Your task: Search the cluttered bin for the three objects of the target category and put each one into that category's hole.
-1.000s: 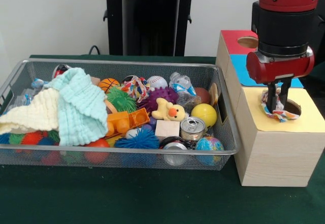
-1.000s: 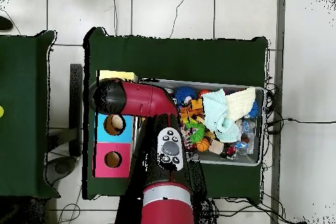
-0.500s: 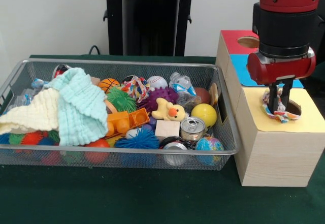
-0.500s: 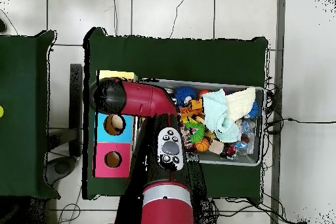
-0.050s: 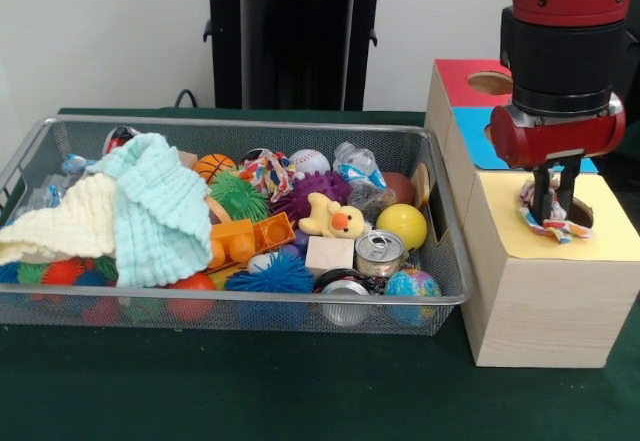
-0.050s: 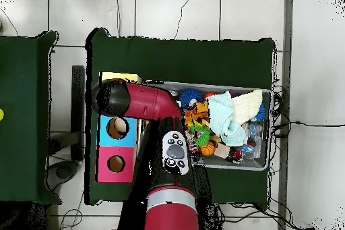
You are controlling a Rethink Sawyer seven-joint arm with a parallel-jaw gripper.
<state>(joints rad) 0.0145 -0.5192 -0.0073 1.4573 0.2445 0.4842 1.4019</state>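
Over the yellow box's hole (image 5: 578,211), I log: gripper (image 5: 553,204) clamped on patterned cloth scrap (image 5: 549,225), held there for release; mesh bin (image 5: 60,139) keeps remaining clutter.

Colours here are wild. Dark green cloth-covered worktop (image 5: 250,391), silver wire-mesh bin (image 5: 240,311). Inside it: a mint-green waffle cloth (image 5: 160,206) over a pale cream cloth (image 5: 60,226), a yellow rubber duck with an orange beak (image 5: 335,218), a plain yellow ball (image 5: 403,225), a spiky blue ball (image 5: 270,276), an orange toy block (image 5: 250,238), and a blue-and-green globe ball (image 5: 412,285). The pale wooden sorting box (image 5: 540,301) has yellow, blue and red top panels. The scrap of multicoloured patterned fabric (image 5: 552,225) is white, orange and blue. The robot arm (image 5: 560,51) is red and black.
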